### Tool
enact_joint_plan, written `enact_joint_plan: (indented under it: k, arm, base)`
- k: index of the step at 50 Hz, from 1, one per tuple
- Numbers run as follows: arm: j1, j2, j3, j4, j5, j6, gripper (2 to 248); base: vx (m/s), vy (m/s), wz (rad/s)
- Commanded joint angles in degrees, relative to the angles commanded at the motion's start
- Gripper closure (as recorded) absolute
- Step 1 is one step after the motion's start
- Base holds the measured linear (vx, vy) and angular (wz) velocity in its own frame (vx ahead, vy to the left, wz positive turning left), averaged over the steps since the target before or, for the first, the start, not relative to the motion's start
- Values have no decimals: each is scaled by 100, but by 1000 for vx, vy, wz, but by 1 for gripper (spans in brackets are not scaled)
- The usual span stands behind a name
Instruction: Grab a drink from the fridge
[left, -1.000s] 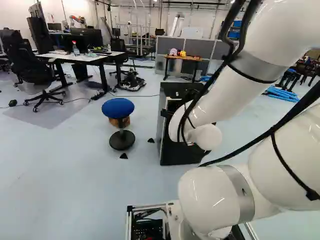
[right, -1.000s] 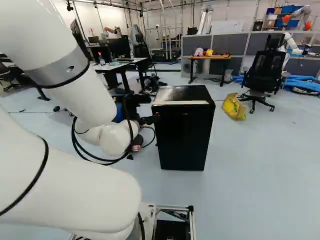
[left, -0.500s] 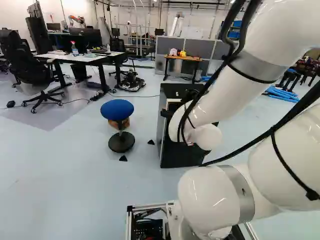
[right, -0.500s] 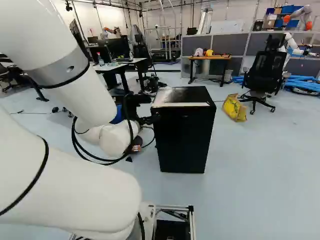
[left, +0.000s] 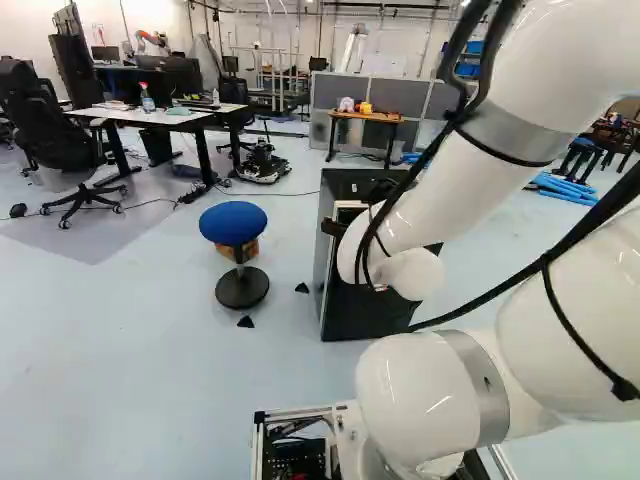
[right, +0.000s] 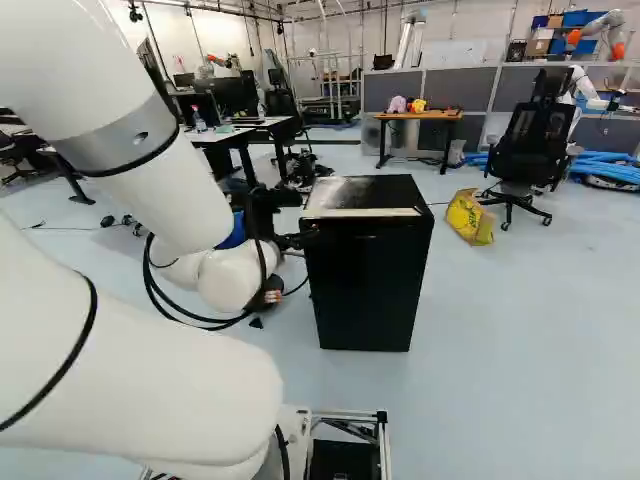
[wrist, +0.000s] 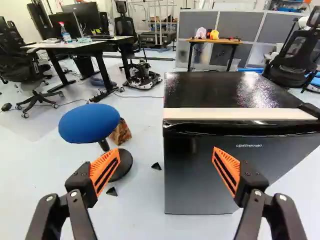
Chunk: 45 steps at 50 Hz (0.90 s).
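Left base view: the fridge (left: 360, 318) stands upright, long axis vertical, beyond the arm (left: 450, 180). Right base view: its door (right: 370, 285) faces back toward me; I judge the cabinet heavy, rigid and slick. Wrist view: my gripper (wrist: 166, 156) is spread wide, empty, facing the door, whose free side edge seems the best hold.

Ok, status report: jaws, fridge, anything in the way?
Jaws open, nothing gripped. Fridge ahead, its door looks shut. Blue stool off to one side; nothing seen blocking between jaws and fridge.
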Motion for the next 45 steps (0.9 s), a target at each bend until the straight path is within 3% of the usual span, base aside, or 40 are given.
enact_joint_plan:
  k: [19,45]
  arm:
    - [36,-10,-9,75,0,0,3]
    - [383,-422,-349,677,0,0,3]
  base:
    - [0,0,0]
    - [0,0,0]
